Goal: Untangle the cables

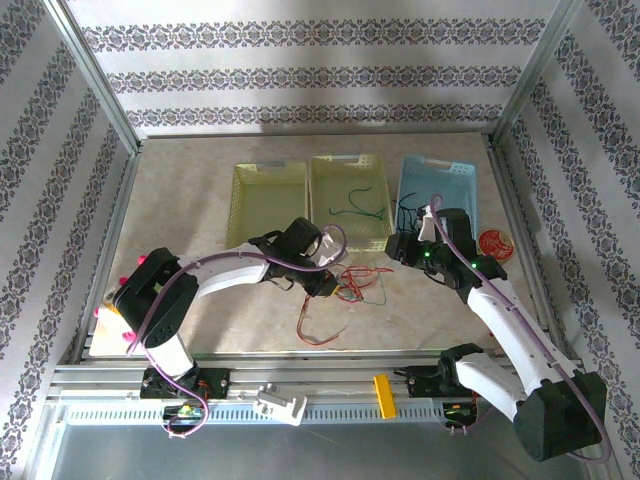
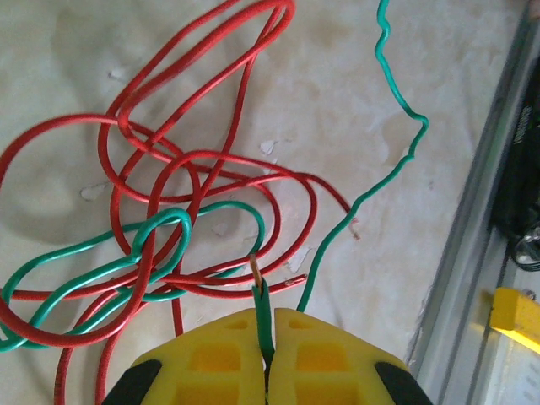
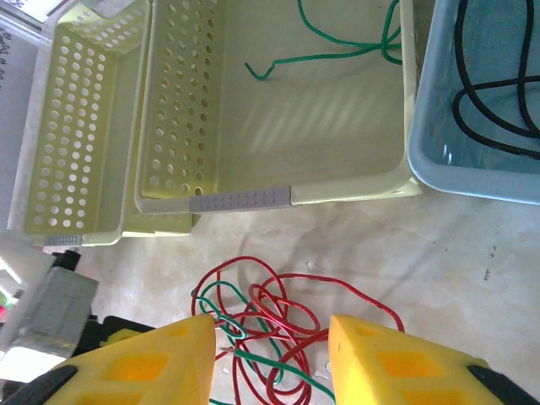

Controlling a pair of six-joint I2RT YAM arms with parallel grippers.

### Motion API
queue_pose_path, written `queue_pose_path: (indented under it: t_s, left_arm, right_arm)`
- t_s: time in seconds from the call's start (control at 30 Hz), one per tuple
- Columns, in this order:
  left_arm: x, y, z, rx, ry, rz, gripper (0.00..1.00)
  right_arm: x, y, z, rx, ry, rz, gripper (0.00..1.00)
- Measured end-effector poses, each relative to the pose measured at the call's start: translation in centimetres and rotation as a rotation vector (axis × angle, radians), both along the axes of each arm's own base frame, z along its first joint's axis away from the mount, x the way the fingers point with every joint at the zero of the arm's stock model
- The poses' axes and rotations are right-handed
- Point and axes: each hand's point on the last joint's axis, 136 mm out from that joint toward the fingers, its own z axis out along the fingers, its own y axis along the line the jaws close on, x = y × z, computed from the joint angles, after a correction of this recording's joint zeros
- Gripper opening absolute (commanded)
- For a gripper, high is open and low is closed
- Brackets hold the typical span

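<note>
On the near half of the mottled beige table (image 1: 200, 200), the left gripper (image 2: 269, 325) is clamped on one end of a green wire (image 2: 264, 295). The wire's bare copper tip (image 2: 256, 268) pokes out just above the blocky yellow plastic fingers (image 2: 211, 359). From the overhead camera that grip is hidden beneath the wrist housing.

The green wire loops into a knot with a glossy red wire (image 3: 253, 261). The two cross so often that which one lies on top is hard to make out. A second kinked stretch of green runs off the top of the left wrist view, and its far end is cut off.

The right gripper (image 3: 268, 337) hangs over the same tangle with its yellow fingers (image 3: 190, 350) spread apart, grasping nothing.

Beyond the tangle, three rectangular plastic baskets stand side by side. The yellow basket (image 3: 76, 126) and the pale middle basket (image 3: 177, 101) have perforated walls. A loose green strand (image 3: 337, 54) lies inside the middle basket. The blue basket (image 3: 430, 126) holds a curling black cable (image 3: 460, 51), which is cropped by the frame edge. A small round red object (image 1: 494, 243) beside the blue basket is too blurred to identify.
</note>
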Motion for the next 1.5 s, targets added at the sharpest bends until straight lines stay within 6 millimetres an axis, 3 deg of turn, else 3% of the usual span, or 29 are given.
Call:
queue_pose_path:
  t_s: [0.5, 0.7, 0.83, 0.93, 1.07, 1.17, 1.3, 1.47, 1.5]
  left_arm:
    - [-0.3, -2.9, -2.2, 0.097, 0.091, -0.153, 0.0]
    - [-1.3, -2.0, -3.2, 0.139, 0.114, -0.2, 0.0]
    - [-2.3, -0.8, -1.1, 0.119, 0.067, -0.204, 0.0]
    - [-1.5, -0.9, 3.1, 0.039, -0.02, -0.183, 0.0]
    - [2.9, -1.0, 8.0, -0.077, -0.112, -0.065, 0.0]
    - [8.3, -0.2, 9.1, -0.094, -0.15, 0.079, 0.0]
    - [15.6, -0.4, 8.0, -0.037, -0.188, 0.237, 0.0]
    - [21.6, -1.4, 4.8, 0.055, -0.215, 0.365, 0.0]
    - [22.5, -1.3, 4.3, 0.074, -0.224, 0.395, 0.11]
  right_arm:
    - [0.6, -1.5, 0.6, -0.021, -0.02, -0.056, 0.41]
    - [0.6, -2.5, 1.5, -0.019, -0.053, -0.092, 0.41]
    - [0.5, -3.1, 1.9, -0.022, -0.07, -0.115, 0.41]
    - [0.5, -3.4, 1.6, -0.028, -0.068, -0.128, 0.41]
    - [0.6, -3.6, 1.6, -0.032, -0.069, -0.138, 0.41]
    - [0.6, -3.6, 1.6, -0.032, -0.07, -0.143, 0.41]
    - [0.6, -3.6, 1.7, -0.029, -0.072, -0.145, 0.41]
    - [0.4, -3.6, 2.1, -0.026, -0.083, -0.144, 0.41]
    - [0.3, -3.6, 2.0, -0.024, -0.079, -0.14, 0.41]
